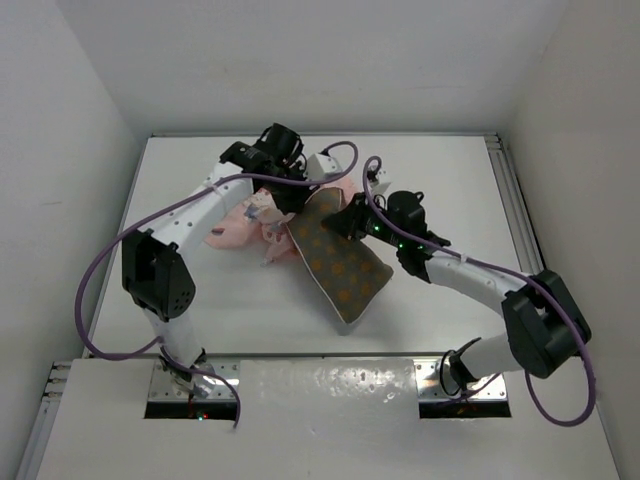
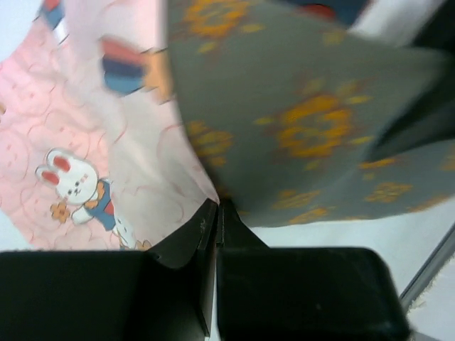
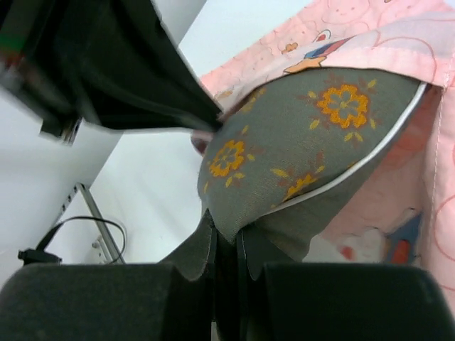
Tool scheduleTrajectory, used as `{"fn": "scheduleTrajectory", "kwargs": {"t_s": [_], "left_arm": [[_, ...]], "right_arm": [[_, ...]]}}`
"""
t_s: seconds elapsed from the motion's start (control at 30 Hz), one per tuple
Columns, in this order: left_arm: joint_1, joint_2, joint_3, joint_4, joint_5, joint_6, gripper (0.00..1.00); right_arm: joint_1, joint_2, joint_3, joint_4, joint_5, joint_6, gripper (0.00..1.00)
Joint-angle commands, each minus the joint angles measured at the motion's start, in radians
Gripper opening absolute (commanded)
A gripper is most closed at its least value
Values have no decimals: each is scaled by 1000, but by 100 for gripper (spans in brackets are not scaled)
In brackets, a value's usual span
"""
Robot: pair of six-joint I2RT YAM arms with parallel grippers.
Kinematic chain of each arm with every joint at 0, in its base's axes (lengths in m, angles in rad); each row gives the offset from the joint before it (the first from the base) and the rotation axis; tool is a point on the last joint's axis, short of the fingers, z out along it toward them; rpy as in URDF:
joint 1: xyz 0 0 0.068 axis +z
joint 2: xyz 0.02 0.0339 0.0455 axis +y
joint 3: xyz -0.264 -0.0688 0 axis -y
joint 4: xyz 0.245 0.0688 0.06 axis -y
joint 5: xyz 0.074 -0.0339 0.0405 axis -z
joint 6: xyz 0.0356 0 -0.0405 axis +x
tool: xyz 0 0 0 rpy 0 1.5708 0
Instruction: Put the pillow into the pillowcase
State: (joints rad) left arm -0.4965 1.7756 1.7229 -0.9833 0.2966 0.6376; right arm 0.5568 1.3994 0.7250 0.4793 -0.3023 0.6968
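White table point(image 1: 250, 320), plain white walls point(image 1: 60, 120) on three sides, even light

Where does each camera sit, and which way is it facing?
Top external: overhead, behind the robot, looking down on the table; left arm and right arm show.
Left wrist: on the left arm, facing along the left gripper, shut on the pillowcase.
Right wrist: on the right arm, facing along the right gripper, pinching the pillow.
All three share pillow and pillowcase.
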Motion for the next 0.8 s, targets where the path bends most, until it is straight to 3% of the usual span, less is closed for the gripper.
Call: {"fn": "scheduleTrajectory", "kwargs": {"t_s": [0.0,0.3,0.57,0.6,0.63,0.67,0.73,0.77], "left_arm": [[-69,-24,-2,-54,142,71,0],[-93,-22,-54,-95,354,134,0],[-42,7,-106,52,383,18,2],[-33,8,-118,87,350,-5,13],[-19,11,-132,131,310,-28,29],[-10,16,-128,129,244,-48,52],[9,27,-85,100,214,-52,67],[27,21,-77,63,202,-50,84]], "right_arm": [[-8,55,67,250,-3,61,0],[-46,228,63,381,92,185,0],[-34,306,77,408,115,210,0],[-38,335,100,359,115,198,14],[-44,349,134,203,114,181,36],[-61,355,201,108,94,131,76],[-81,324,234,-139,112,83,98],[-95,294,229,-201,127,7,99]]}}
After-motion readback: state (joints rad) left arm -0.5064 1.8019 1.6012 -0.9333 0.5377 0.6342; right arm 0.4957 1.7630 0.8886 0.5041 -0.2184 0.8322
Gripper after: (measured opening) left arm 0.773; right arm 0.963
